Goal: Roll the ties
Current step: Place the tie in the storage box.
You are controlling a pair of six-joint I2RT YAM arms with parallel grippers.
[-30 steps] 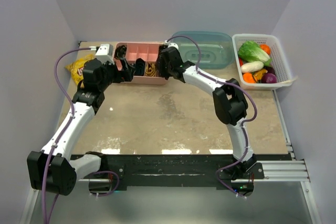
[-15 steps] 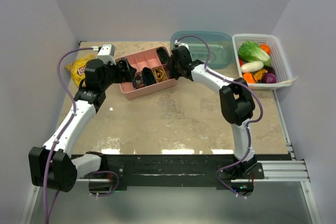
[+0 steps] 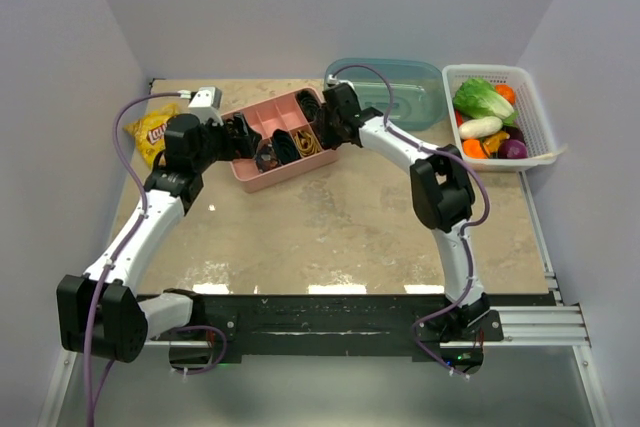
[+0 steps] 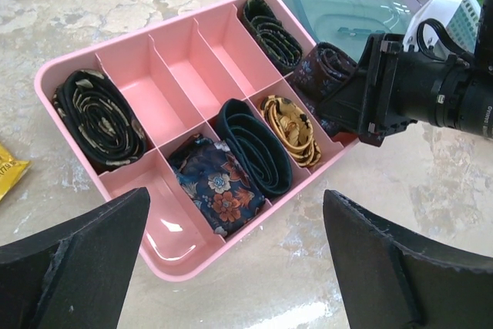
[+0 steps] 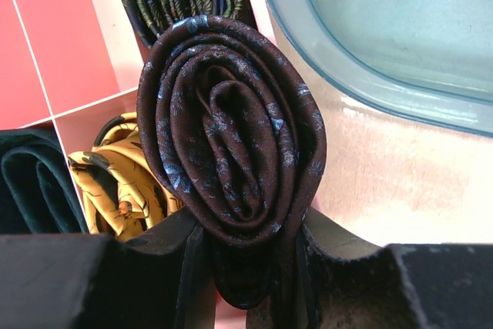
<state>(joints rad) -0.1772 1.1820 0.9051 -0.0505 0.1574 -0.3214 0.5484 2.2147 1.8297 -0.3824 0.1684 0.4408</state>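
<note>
Marble surface [image 3: 330, 217] held pink tray [image 4: 154, 34], five coils [image 4: 246, 148] already slotted. I saw right pincer [image 5: 246, 260] pinching rolled maroon tie [image 5: 231, 136] at tray's right rim, left pincer [image 4: 239, 263] spread wide. Dropping it in remained.

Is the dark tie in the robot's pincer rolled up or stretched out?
Rolled up: the dark tie shows spiral layers, a tight coil pinched in the right pincer.

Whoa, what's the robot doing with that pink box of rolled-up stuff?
It's tidying rolled neckties. The right pincer holds a rolled dark maroon tie at the right edge of the pink tray, not yet in a slot. The left pincer hangs wide open at the tray's other side, holding nothing. Five rolled ties already sit in slots; some slots are bare.
</note>
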